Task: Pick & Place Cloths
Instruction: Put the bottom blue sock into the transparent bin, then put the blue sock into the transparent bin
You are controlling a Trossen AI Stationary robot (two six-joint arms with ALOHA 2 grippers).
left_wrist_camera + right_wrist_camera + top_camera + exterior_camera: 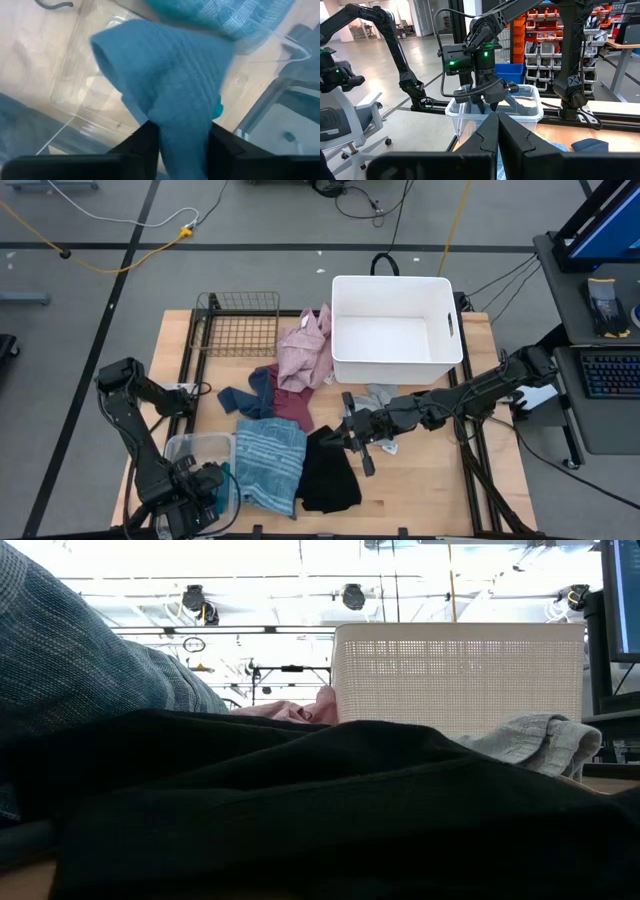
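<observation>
One teal cloth (175, 95) is hanging between the parted fingers of the left gripper (205, 490) over the clear bin (190, 448) at the table's seven o'clock, its long axis running vertically, while the right gripper (350, 437) is hovering clenched and empty at center.

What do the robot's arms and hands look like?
Both arms are black and chunky, built from jointed segments, left arm and right arm. Each hand ends in two flat dark fingers. The left hand has little green lights and a looping black cable.
</observation>
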